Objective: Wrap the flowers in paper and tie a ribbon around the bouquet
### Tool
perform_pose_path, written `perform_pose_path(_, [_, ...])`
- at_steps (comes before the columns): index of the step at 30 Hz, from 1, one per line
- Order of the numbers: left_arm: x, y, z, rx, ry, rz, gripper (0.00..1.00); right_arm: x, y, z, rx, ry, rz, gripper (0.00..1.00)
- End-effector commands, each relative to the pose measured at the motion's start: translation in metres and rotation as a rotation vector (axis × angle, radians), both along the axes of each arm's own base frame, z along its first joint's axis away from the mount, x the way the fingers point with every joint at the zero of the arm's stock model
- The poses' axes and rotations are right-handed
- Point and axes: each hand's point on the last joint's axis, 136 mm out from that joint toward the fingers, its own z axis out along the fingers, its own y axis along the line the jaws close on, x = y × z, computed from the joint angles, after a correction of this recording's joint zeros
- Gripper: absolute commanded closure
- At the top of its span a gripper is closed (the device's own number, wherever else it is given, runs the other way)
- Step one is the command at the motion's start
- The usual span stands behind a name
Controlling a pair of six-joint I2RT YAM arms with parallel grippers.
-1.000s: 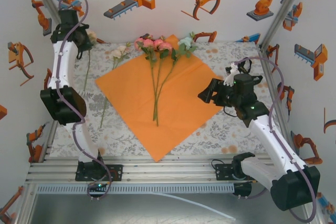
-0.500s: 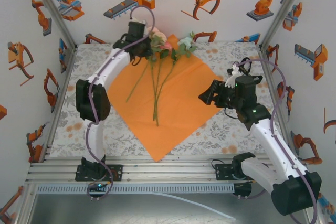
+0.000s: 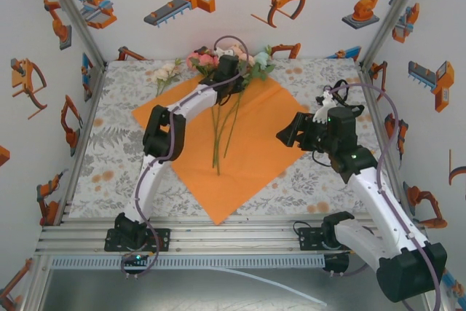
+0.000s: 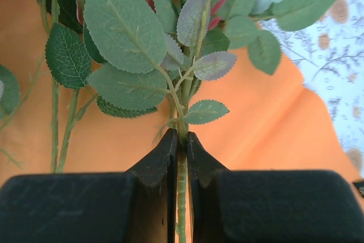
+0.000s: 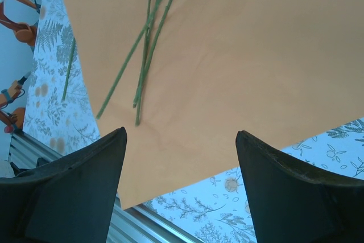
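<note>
Pinching one stem just under its leaves, above the far corner of the paper.
Left claw (image 4: 181, 141) is pressed together on a stem (image 4: 182, 209) of the flowers (image 3: 218, 60). The blooms lie far, and the stems run towards the near side down the middle of the paper (image 3: 255, 154). Right claw (image 3: 286, 135) hangs spread over the paper's right corner, apart from the stems, so the left is nearer. One white flower (image 3: 166, 72) lies off the paper, far left.
</note>
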Motion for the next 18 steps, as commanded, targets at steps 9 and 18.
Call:
perform_pose_path(9, [0.011, -0.003, 0.041, -0.098, -0.091, 0.017, 0.72, -0.001, -0.003, 0.000, -0.025, -0.010, 0.000, 0.29])
perform_pose_path(18, [-0.012, 0.051, 0.150, -0.073, -0.226, -0.012, 0.52, -0.002, -0.002, 0.002, -0.017, -0.007, 0.001, 0.29])
